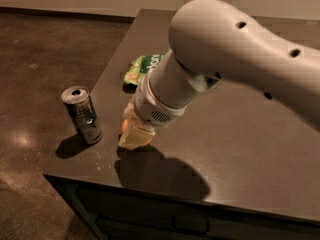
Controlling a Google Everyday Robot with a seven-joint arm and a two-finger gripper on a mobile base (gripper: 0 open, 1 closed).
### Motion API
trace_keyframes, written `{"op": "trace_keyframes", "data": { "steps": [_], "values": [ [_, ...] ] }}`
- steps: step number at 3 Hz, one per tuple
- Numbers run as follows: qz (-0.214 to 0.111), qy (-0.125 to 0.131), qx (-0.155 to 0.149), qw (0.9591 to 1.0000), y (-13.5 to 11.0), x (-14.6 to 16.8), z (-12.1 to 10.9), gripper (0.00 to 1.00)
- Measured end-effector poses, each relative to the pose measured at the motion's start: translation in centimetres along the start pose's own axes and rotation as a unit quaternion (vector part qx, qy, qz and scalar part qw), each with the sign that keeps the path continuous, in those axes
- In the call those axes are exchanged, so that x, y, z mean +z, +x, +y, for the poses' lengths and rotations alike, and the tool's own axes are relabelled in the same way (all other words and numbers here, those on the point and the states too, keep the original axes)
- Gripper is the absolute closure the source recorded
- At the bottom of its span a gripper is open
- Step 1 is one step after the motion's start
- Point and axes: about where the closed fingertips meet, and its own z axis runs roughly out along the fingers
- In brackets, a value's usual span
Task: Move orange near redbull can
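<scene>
Arm [235,49]: a thick pale grey link enters from the right and rises to the left over the bench [240,149], then bends down to the wrist; its round wrist section ends above the front left part of the bench top

Hand [134,135]: located at the lower end of the wrist, low over the bench surface, just right of the redbull can [83,115]; the pale fingers [131,141] point down and forward and are closed around the orange [124,126]; the lower edge of the fingers lies at or just above the bench top, and contact with the surface cannot be confirmed

Orange: held within the hand; its orange skin shows at the left side and below the fingers, the remainder hidden by the fingers and the wrist; it sits near the redbull can, with a small strip of bare bench top between the two

Redbull can: upright near the front left corner of the bench, silver top with its opening facing up; apart from the hand and not touched by it

Green snack bag [141,68]: lies flat on the bench behind the hand, partly covered by the arm; well apart from the can

Shadow [160,171]: a dark patch from the arm falls on the bench top in front of the hand, toward the front edge

Floor [35,84]: dark brown, visible to the left of the bench
</scene>
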Motion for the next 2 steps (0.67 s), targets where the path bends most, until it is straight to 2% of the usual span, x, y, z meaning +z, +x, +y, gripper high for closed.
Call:
{"op": "trace_keyframes", "data": {
  "steps": [1, 2],
  "values": [
    [-0.013, -0.011, 0.001, 0.9999, -1.2, 1.8, -0.4, 1.0],
    [-0.029, -0.012, -0.002, 0.9995, -2.0, 2.9, -0.6, 0.83]
  ]
}}
